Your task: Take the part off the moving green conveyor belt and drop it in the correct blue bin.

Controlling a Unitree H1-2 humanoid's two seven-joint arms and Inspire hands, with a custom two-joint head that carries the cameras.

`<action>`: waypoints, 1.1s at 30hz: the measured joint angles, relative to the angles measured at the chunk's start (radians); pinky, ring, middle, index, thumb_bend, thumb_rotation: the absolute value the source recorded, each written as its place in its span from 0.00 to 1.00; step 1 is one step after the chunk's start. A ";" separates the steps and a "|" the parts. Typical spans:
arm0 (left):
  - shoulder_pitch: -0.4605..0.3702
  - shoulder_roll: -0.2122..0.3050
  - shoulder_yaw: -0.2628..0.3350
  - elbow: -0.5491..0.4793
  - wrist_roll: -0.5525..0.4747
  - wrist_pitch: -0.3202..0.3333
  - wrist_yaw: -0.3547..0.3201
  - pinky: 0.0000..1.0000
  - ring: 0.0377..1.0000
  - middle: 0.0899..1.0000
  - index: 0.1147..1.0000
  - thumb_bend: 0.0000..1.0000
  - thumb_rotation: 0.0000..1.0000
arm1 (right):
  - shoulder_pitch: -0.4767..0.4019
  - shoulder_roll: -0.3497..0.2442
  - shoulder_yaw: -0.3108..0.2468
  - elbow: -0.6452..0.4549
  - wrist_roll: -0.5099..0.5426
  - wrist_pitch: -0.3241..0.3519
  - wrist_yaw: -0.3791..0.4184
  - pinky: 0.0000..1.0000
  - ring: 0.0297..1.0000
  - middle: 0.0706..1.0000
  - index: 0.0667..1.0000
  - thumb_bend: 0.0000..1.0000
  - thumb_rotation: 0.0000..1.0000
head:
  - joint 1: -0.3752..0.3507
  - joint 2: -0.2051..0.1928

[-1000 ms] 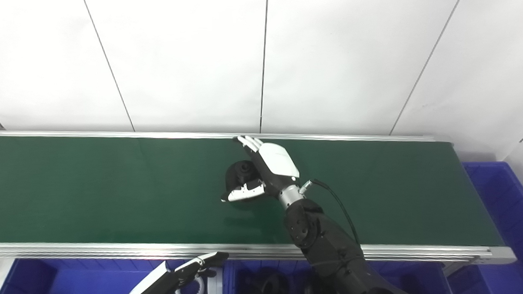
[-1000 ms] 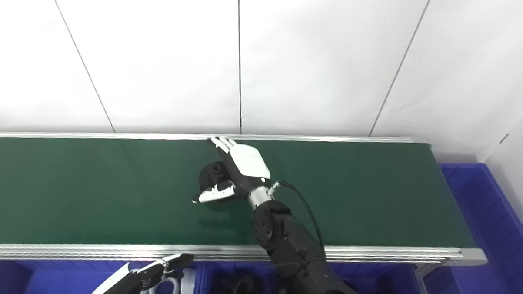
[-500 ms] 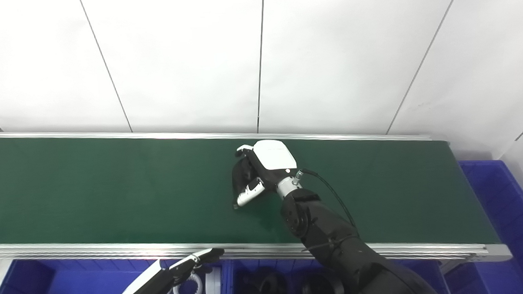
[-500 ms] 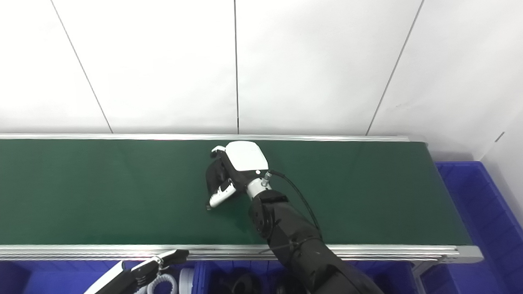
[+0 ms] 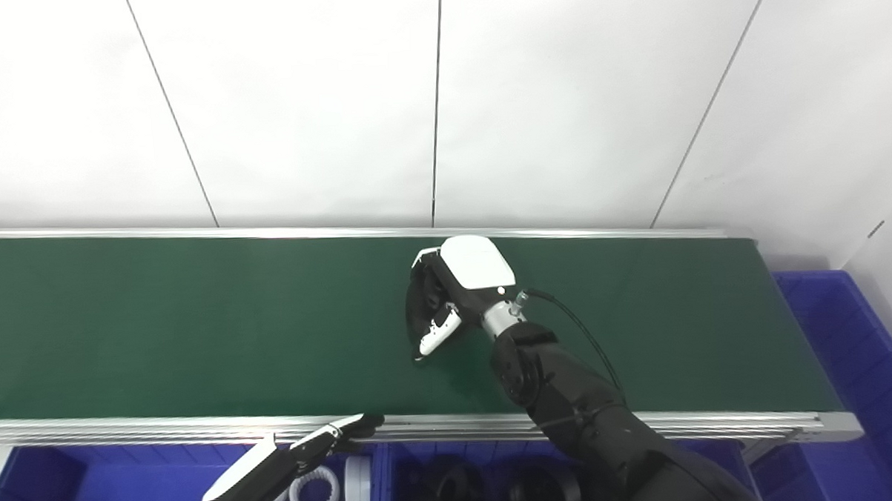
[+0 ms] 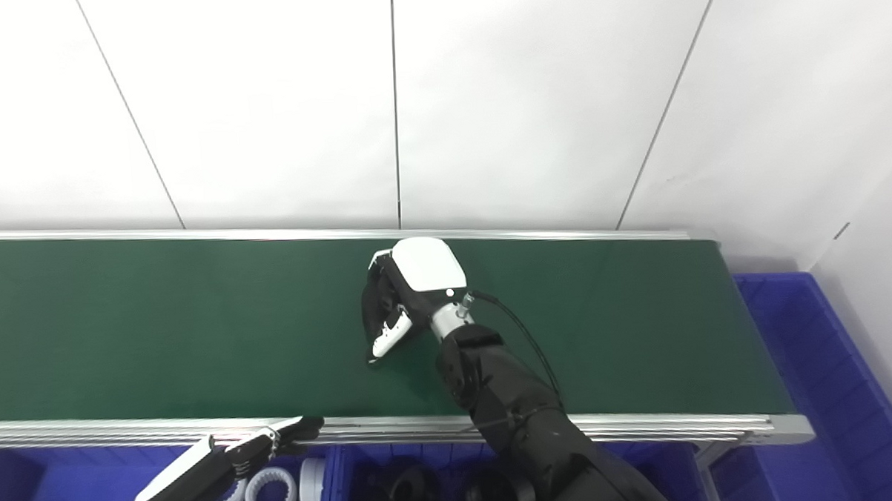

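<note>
A black round part [image 5: 418, 309] sits on the green conveyor belt [image 5: 196, 326], mostly hidden by my right hand [image 5: 455, 287]. The right hand is curled around the part, fingers over its far side and thumb at its near side, shut on it at belt level; the same grasp shows in the right eye view [image 6: 407, 293]. My left hand [image 5: 290, 463] hovers low at the front, over a blue bin [image 5: 150, 491], fingers stretched out and holding nothing.
Below the belt's front rail [image 5: 200, 426], the left blue bin holds white toothed rings [image 5: 317, 488]. The bin beside it [image 6: 395, 497] holds black round parts. Another blue bin [image 5: 864, 340] stands past the belt's right end. A white panelled wall is behind.
The right hand's fingers went from stretched out beside the black part to curled around it, and hand and part drifted slightly right. The camera shifted a little. The left hand barely moved.
</note>
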 measured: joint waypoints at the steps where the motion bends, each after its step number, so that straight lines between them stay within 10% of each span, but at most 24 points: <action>1: 0.000 0.000 0.000 0.000 0.000 0.000 -0.001 0.87 0.92 0.93 0.90 0.50 0.66 | 0.001 0.000 0.002 0.001 0.000 -0.007 -0.004 0.20 0.25 0.45 0.43 0.53 0.00 | 0.000 0.000; 12: -0.002 0.000 0.001 0.000 0.000 0.000 -0.006 0.87 0.92 0.94 0.90 0.48 0.66 | 0.086 -0.013 -0.012 -0.142 0.011 -0.025 -0.001 0.19 0.24 0.45 0.42 0.53 0.00 | -0.005 0.003; 27: -0.026 -0.002 -0.003 0.002 0.001 0.000 -0.010 0.87 0.92 0.94 0.91 0.47 0.66 | 0.327 -0.166 -0.067 -0.808 -0.010 0.119 0.324 0.20 0.25 0.45 0.43 0.53 0.00 | -0.020 0.014; 32: -0.036 -0.002 -0.006 0.009 0.001 0.000 -0.011 0.88 0.93 0.95 0.91 0.48 0.67 | 0.422 -0.201 -0.078 -1.004 -0.033 0.166 0.436 0.20 0.25 0.45 0.43 0.53 0.00 | -0.055 0.052; 33: -0.039 -0.003 -0.006 0.010 0.001 0.000 -0.011 0.89 0.94 0.95 0.92 0.48 0.67 | 0.436 -0.205 -0.082 -1.029 -0.035 0.168 0.446 0.19 0.24 0.45 0.43 0.53 0.00 | -0.086 0.122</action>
